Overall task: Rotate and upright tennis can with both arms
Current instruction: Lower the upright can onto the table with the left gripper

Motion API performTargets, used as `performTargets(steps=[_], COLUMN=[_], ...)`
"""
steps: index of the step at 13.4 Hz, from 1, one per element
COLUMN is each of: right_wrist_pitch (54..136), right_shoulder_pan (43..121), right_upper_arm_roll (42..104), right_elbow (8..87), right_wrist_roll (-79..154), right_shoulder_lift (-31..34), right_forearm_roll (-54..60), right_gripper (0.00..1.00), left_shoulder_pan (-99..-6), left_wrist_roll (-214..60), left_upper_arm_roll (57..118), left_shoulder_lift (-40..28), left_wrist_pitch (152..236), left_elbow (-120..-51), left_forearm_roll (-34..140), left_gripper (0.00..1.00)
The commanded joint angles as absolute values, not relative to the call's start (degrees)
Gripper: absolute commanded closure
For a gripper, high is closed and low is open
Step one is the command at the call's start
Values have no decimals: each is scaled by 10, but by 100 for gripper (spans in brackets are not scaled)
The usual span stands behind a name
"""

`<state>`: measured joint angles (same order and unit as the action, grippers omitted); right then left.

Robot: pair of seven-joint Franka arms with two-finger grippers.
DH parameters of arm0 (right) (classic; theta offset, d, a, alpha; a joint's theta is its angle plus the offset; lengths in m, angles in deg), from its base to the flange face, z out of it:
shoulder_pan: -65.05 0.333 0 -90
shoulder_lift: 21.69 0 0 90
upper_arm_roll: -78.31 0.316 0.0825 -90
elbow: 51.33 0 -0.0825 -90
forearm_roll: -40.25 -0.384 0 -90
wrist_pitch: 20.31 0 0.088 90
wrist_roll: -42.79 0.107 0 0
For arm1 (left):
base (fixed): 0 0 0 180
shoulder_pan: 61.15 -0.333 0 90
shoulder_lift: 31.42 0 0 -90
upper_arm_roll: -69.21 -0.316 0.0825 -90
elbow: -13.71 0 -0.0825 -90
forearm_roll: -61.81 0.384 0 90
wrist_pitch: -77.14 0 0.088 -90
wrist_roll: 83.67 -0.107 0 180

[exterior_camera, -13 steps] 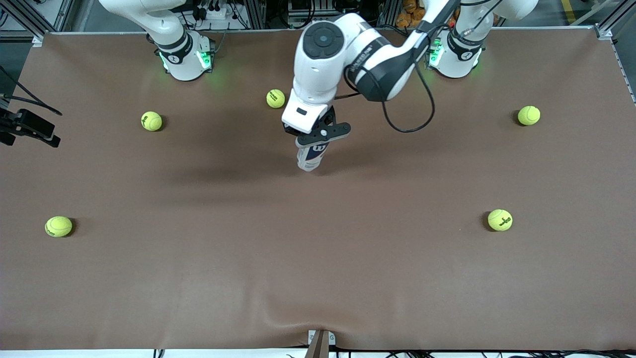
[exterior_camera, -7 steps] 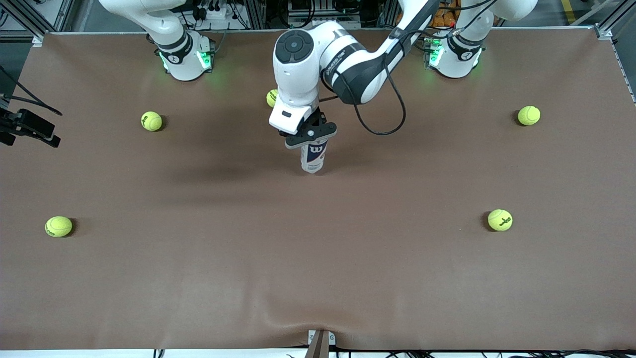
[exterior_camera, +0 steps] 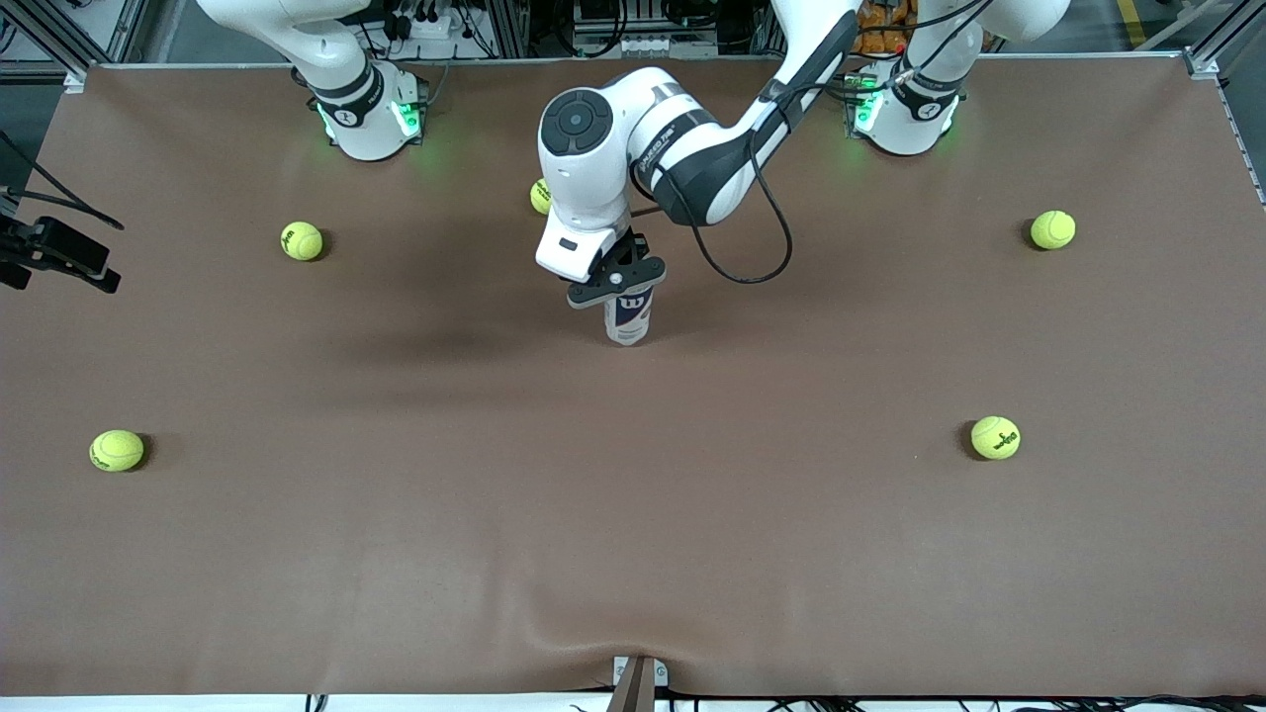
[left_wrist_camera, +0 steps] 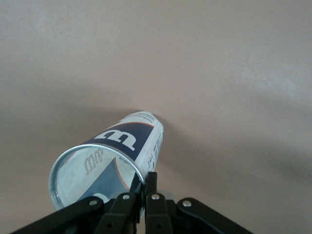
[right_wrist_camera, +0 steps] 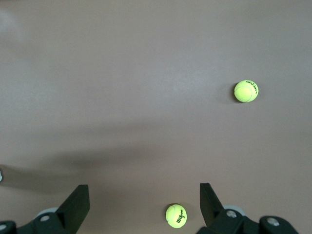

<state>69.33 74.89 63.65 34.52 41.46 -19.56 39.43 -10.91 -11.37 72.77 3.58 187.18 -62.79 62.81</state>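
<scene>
The tennis can [exterior_camera: 629,318], white-silver with a navy band and a white "W", stands almost upright at mid-table with its base on the brown mat. My left gripper [exterior_camera: 615,282] is over the can and shut on its metallic top rim. In the left wrist view the can [left_wrist_camera: 124,146] points away from the camera, open end toward it. The left gripper [left_wrist_camera: 145,181] pinches the rim wall, one finger inside and one outside. My right gripper [right_wrist_camera: 144,195] is open and empty high over the mat. It shows at the left edge of the front view, and the right arm waits.
Several yellow-green tennis balls lie around the mat: one [exterior_camera: 302,240] and one [exterior_camera: 117,450] toward the right arm's end, one [exterior_camera: 540,196] partly hidden by the left arm, and one [exterior_camera: 1052,229] and one [exterior_camera: 995,437] toward the left arm's end. Two balls [right_wrist_camera: 246,91] [right_wrist_camera: 176,216] show below the right gripper.
The left gripper has come down and turned, swinging the can from a clear tilt to nearly upright. The right arm has not moved.
</scene>
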Motion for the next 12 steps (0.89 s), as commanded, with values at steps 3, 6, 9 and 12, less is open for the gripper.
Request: performTargets(steps=[3, 6, 9, 12], right_wrist_pitch=[684, 684, 684, 684], right_shoulder_pan=[741, 740, 741, 738], right_upper_arm_roll=[641, 641, 641, 641], right_elbow=[328, 329, 329, 329], right_wrist_roll=[418, 418, 418, 418], right_shoulder_lift=[-187, -187, -187, -187], right_forearm_roll=[385, 385, 385, 384], right_gripper=[0, 0, 0, 0], left_shoulder_pan=[-101, -102, -102, -102], left_wrist_roll=[-100, -101, -100, -100], left_upper_arm_roll=[719, 717, 716, 716], left_shoulder_lift=[50, 54, 55, 54], left_wrist_pitch=[1860, 1861, 1866, 1868], left_elbow=[-609, -609, -609, -609], left_forearm_roll=[643, 642, 642, 642], left_gripper=[100, 100, 65, 59])
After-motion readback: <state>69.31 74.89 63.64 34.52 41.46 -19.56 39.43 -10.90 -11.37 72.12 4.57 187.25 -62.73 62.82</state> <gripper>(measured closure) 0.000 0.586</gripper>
